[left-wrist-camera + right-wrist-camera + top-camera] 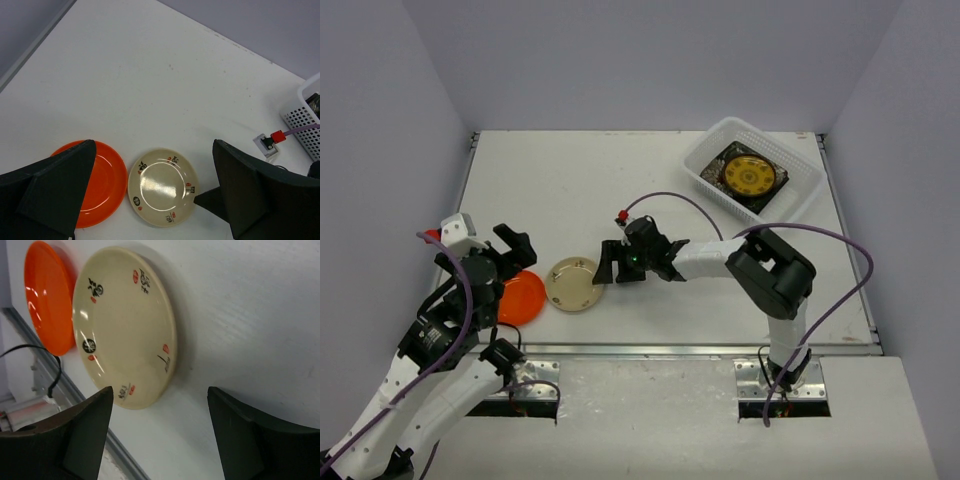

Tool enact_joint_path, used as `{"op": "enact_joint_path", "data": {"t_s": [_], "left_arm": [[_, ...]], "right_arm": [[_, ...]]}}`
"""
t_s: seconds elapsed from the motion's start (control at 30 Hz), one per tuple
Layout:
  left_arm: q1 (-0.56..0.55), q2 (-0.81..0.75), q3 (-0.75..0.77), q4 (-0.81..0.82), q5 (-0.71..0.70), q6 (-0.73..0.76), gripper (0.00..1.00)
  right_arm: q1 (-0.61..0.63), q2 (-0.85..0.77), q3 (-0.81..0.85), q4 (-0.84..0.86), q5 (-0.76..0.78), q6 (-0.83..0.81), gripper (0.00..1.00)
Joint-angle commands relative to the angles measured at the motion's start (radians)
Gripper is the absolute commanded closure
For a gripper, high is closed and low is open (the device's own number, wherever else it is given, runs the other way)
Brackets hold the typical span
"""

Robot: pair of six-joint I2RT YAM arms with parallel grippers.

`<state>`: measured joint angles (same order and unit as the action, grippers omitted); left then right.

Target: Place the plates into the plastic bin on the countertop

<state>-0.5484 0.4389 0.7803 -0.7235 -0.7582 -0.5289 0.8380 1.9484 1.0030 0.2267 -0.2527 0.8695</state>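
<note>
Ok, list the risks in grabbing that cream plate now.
The cream plate lies flat, close beside the orange plate: the open right gripper could shove it into that one instead of catching its rim. The left gripper hangs open near the orange plate, so the arms might collide.

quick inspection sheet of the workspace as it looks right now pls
surface: plain white tabletop, with a metal rail along its front edge
job's things: round orange plate and round cream plate lie flat side by side near the front; white slotted plastic bin at far right holds a round dark plate with a yellow pattern, on top of others
clutter: nothing seen
grippers: left gripper open near the orange plate; right gripper open beside the cream plate's rim, holding nothing
cables: purple cables loop along both arms, off the plates
surroundings: pale grey walls on three sides
</note>
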Motion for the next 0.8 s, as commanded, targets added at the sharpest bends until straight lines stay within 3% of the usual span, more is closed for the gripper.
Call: {"op": "enact_joint_path", "data": {"t_s": [0.0,0.13,0.27,0.47,0.67,0.77], "left_arm": [[0.007,0.006,0.022,0.022,-0.003,-0.002,0.00],[0.008,0.006,0.022,0.027,0.002,0.001,0.00],[0.008,0.003,0.021,0.028,0.006,0.004,0.00],[0.007,0.000,0.019,0.038,0.016,0.012,0.00],[0.007,-0.003,0.016,0.043,0.028,0.019,0.00],[0.007,-0.004,0.016,0.044,0.031,0.021,0.00]], "right_arm": [[0.001,0.083,0.053,0.112,0.041,0.129,0.30],[0.001,0.165,0.070,0.102,0.078,0.185,0.42],[0.000,0.190,0.060,0.068,0.151,0.213,0.69],[-0.001,0.124,0.017,0.050,0.163,0.198,1.00],[-0.086,-0.155,-0.084,0.069,0.106,0.138,1.00],[-0.245,-0.351,-0.140,0.035,0.047,0.114,1.00]]}}
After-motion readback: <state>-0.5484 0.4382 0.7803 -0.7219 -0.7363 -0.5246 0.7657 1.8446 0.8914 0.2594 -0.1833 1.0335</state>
